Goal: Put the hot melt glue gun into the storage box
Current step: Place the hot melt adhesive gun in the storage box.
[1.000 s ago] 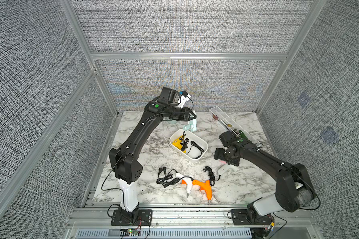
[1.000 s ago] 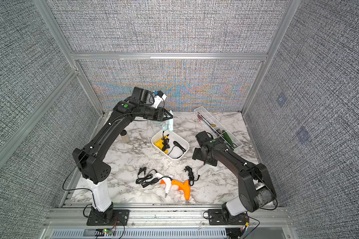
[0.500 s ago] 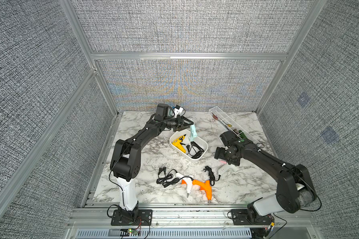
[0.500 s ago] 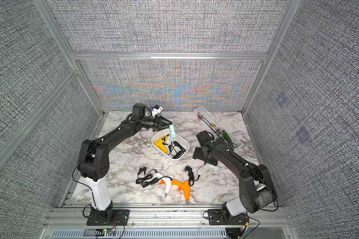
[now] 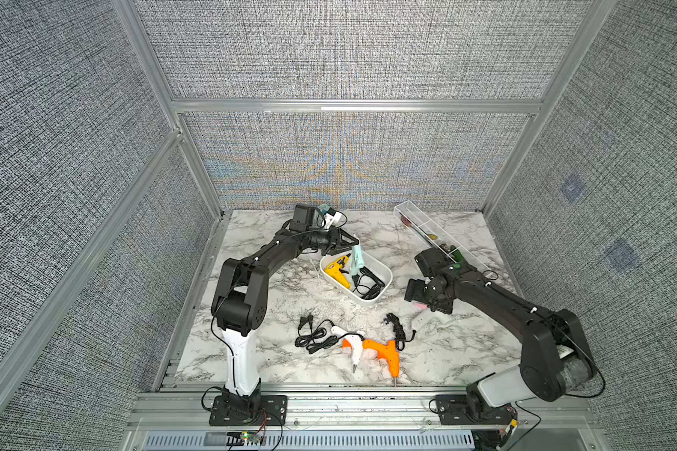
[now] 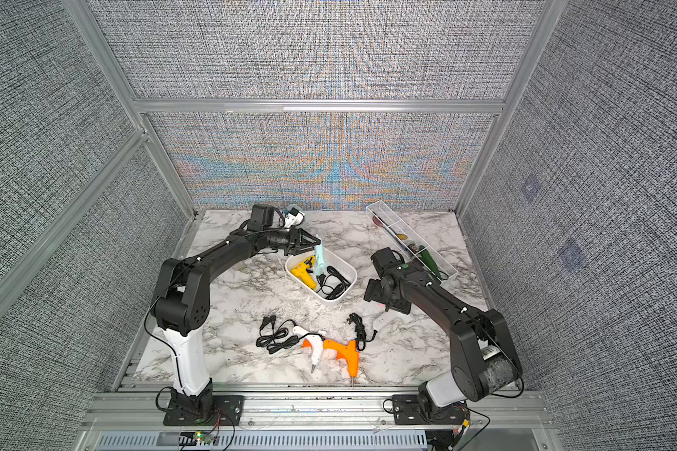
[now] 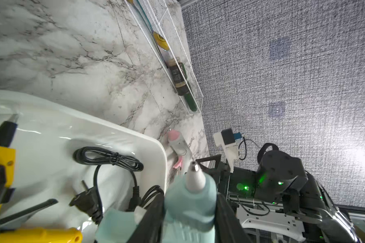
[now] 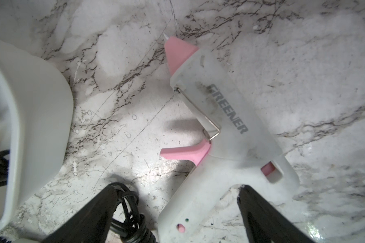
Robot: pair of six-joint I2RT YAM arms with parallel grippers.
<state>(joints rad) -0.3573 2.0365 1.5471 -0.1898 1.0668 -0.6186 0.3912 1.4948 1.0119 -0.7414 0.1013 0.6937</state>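
A pale teal hot melt glue gun (image 5: 355, 258) (image 7: 190, 199) hangs over the far end of the white storage box (image 5: 362, 301) (image 7: 152, 143), with my left gripper (image 5: 348, 245) (image 7: 190, 212) shut on its barrel. Its black cord lies in the box beside a yellow glue gun (image 5: 337, 271) (image 7: 0, 168). To the right of the box my right gripper (image 5: 421, 304) (image 8: 177, 189) stands open just above a white and pink glue gun (image 8: 230, 126) (image 5: 419, 321) that lies flat on the marble. Its fingers straddle the gun's handle without touching it.
Near the front edge lie an orange glue gun (image 5: 384, 348) and a white and orange one (image 5: 351, 344), with black cords (image 5: 313, 339) coiled beside them. A long clear divided tray (image 5: 438, 238) sits at the back right. A coiled cord (image 8: 126, 210) lies by my right gripper's finger.
My left arm has come down from high above the box, bringing the teal gun low over it and its cord into the box. The right arm has stayed put.
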